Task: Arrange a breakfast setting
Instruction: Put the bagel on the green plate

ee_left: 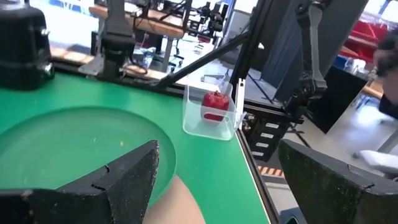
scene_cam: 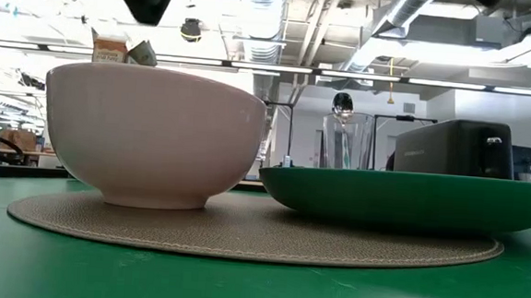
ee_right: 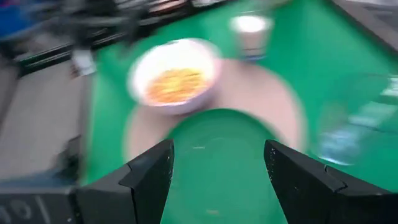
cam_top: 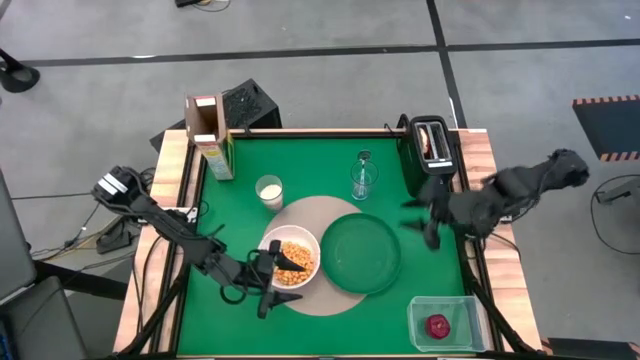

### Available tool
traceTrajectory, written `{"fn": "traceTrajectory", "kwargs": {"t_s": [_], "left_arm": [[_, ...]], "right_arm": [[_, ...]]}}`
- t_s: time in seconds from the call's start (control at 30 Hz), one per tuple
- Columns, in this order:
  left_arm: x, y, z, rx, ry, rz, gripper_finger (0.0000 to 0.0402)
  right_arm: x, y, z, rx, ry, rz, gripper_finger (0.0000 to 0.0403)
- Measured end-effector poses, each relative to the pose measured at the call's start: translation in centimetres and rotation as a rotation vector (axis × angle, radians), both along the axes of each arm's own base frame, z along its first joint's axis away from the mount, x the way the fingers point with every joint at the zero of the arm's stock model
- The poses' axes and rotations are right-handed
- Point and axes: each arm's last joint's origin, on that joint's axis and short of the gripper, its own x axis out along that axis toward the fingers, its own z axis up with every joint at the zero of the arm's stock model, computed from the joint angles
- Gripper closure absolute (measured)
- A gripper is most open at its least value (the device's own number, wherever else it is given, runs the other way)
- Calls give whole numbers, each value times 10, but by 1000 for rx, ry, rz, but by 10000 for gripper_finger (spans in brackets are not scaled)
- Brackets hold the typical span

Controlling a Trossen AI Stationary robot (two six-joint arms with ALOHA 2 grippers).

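A round tan mat (cam_top: 322, 215) lies mid-table. On it stand a white bowl (cam_top: 291, 259) with cereal and a dark-green plate (cam_top: 360, 254). A small white cup (cam_top: 268, 190) and a clear glass (cam_top: 364, 180) stand behind the mat; the silver spoon (scene_cam: 342, 104) stands in the glass. Toasted bread (cam_top: 432, 139) sits in the toaster's slot. The red apple (cam_top: 438, 325) lies in a clear tub. My left gripper (cam_top: 264, 284) is open beside the bowl's near left side. My right gripper (cam_top: 420, 222) is open between the toaster and the plate, above the table.
A black toaster (cam_top: 434, 150) stands at the far right corner and a cereal box (cam_top: 214, 135) at the far left. The clear tub (cam_top: 446, 323) sits at the near right corner. Bare green table (cam_top: 230, 215) shows left of the mat.
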Motion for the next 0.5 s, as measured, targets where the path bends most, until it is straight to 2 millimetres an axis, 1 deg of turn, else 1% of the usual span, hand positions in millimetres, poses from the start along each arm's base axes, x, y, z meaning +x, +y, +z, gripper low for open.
{"fn": "traceTrajectory", "kwargs": {"t_s": [0.1,0.3,0.43,0.5], "left_arm": [[5,-3,5,37,-20,0,86],[9,2,7,77,-29,36,86],[13,9,7,78,-26,54,86],[16,13,6,81,-21,69,86]], "right_arm": [[-15,-28,9,-24,30,-162,127],[-40,-75,11,-78,98,-449,127],[-47,-98,9,-110,164,-563,127],[-47,-110,8,-114,192,-597,127]]}}
